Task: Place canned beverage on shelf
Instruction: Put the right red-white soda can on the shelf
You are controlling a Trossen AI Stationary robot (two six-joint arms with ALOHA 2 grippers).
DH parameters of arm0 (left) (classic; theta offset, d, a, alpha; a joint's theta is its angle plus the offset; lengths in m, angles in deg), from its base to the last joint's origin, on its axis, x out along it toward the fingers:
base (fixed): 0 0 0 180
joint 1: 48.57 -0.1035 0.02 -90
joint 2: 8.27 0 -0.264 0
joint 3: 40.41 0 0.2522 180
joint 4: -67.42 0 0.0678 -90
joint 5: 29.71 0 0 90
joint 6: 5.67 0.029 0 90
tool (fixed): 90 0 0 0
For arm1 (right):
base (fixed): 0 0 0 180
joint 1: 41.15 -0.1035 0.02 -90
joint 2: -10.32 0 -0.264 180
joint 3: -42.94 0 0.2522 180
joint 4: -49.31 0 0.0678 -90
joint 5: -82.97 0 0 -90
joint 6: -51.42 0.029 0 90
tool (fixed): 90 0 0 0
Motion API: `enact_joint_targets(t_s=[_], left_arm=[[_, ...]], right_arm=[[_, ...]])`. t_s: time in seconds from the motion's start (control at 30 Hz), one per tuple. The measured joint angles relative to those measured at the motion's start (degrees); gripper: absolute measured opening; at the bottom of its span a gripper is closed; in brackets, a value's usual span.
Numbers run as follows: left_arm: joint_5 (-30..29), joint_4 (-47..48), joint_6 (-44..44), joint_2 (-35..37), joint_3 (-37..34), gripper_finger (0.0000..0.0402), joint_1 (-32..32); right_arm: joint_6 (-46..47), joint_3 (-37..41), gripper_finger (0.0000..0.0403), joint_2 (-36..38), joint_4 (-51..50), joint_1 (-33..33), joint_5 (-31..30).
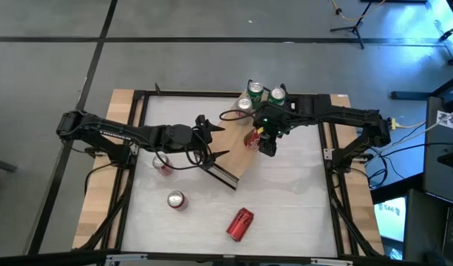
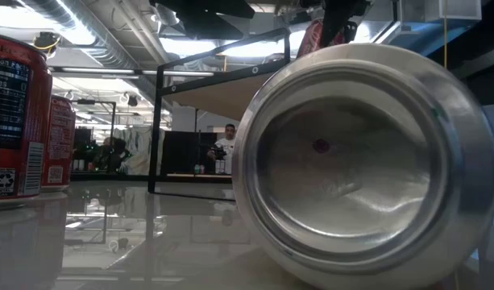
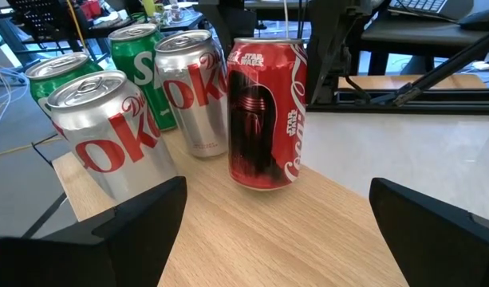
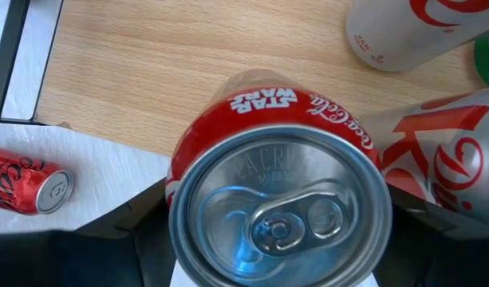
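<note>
A red Star Wars cola can (image 3: 266, 112) stands upright on the light-wood shelf (image 1: 237, 159), its base on the board, next to two silver cans (image 3: 108, 131) and two green cans (image 3: 140, 48) at the shelf's far end. My right gripper (image 1: 264, 140) comes down over the red can (image 4: 280, 215) and is shut on it. From the table's left, my left gripper (image 1: 220, 140) hovers open over the shelf's middle (image 3: 228, 215), facing the cans with nothing between its fingers. My right gripper pinches the red can's upper wall (image 4: 180, 163) between its two fingers (image 4: 124, 231), one on each side just under the rim. The fingers slant down from above and from the table's right. The can is upright, its base (image 3: 264, 182) on the shelf board.
On the white table lie a red can on its side (image 1: 239, 224) near the front edge and two upright red cans (image 1: 176, 199) (image 1: 163, 164) at front left. The low view is filled by the lying can's bottom (image 2: 367, 153). A person (image 2: 228, 149) stands far behind.
</note>
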Motion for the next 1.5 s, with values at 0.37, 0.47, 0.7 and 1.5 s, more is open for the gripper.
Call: enact_joint_targets(t_s=[0.37,0.47,0.7,1.5], left_arm=[[0.0,0.0,0.0,0.0,0.0,0.0384,0.0],[0.0,0.0,0.02,0.0,0.0,0.0384,0.0],[0.0,0.0,0.0,0.0,0.0,0.0384,0.0],[-0.35,-4.95,-1.84,-2.51,0.07,0.0384,0.0]], right_arm=[[0.0,0.15,0.0378,-0.16,-0.26,0.0,0.04],[0.0,0.15,0.0395,-0.13,-0.24,0.0,0.04],[0.0,0.15,0.0388,-0.11,-0.2,0.0,0.04],[6.59,4.09,0.0388,16.29,-3.18,-10.47,-21.62]])
